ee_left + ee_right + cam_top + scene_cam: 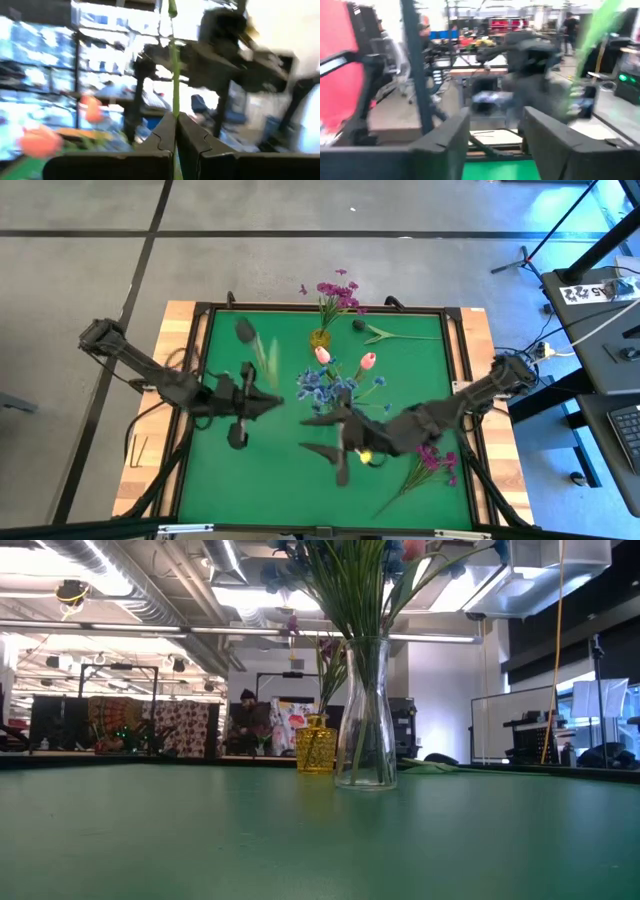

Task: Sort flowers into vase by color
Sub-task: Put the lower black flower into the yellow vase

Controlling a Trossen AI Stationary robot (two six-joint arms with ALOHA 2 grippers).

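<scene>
Left gripper (176,131) left of clear vase (365,710), pinched on thin green stem (173,75). Right gripper (495,137) beside vase, fingers apart, empty. Stem light, bendy, slippery: hold mid-stem. Magenta spray (430,463) on desk right of vase.

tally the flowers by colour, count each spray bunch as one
magenta sprays: 2
blue sprays: 1 bunch, single stems can't be told apart
pink tulips: 2
dark tulips: 2, one of them blurred, held in the left gripper
total: 7
</scene>
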